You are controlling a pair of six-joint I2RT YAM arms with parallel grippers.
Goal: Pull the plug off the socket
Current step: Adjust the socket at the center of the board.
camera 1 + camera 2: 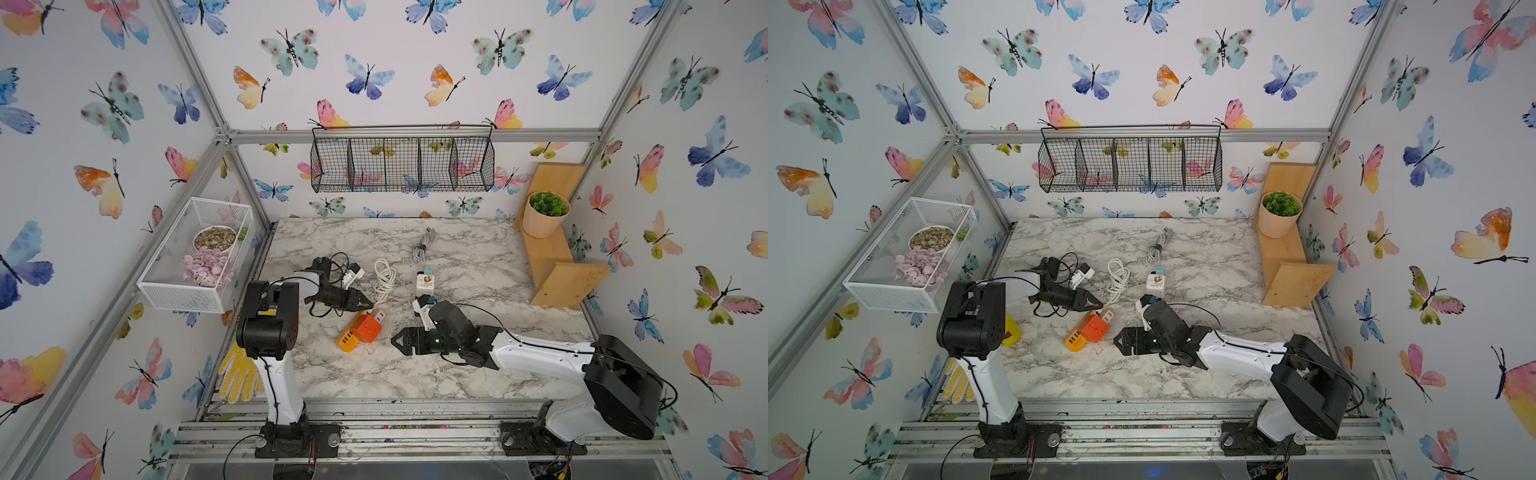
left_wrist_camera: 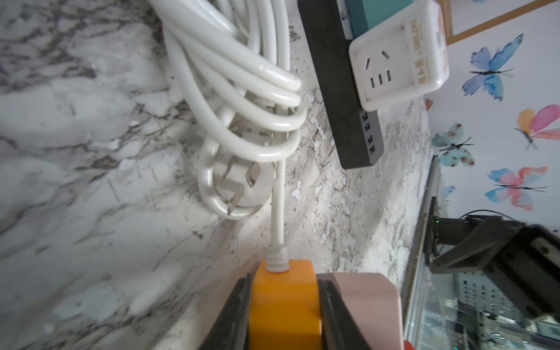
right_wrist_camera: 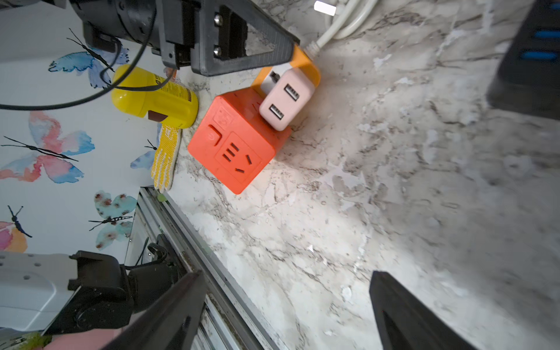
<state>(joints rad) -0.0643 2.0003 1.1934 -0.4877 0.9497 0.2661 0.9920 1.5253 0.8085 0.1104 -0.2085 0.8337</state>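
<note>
The pink plug (image 3: 286, 101) lies mid-worktop (image 3: 394, 181) between both grippers, apparently seated in the yellow socket (image 3: 307, 65) and resting against the red cube (image 3: 233, 145). The left gripper (image 2: 284, 281) is clamped on the socket body; I judge this a brace against the pull. The right gripper (image 3: 288, 272) stands wide open and empty, clear of the plug, facing it.

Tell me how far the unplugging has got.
Done: left gripper clamps the yellow power strip at its cord end. In hand: right gripper, open, faces the orange socket cube without touching. Left: the pink USB charger is still seated; nothing pulled.
</note>
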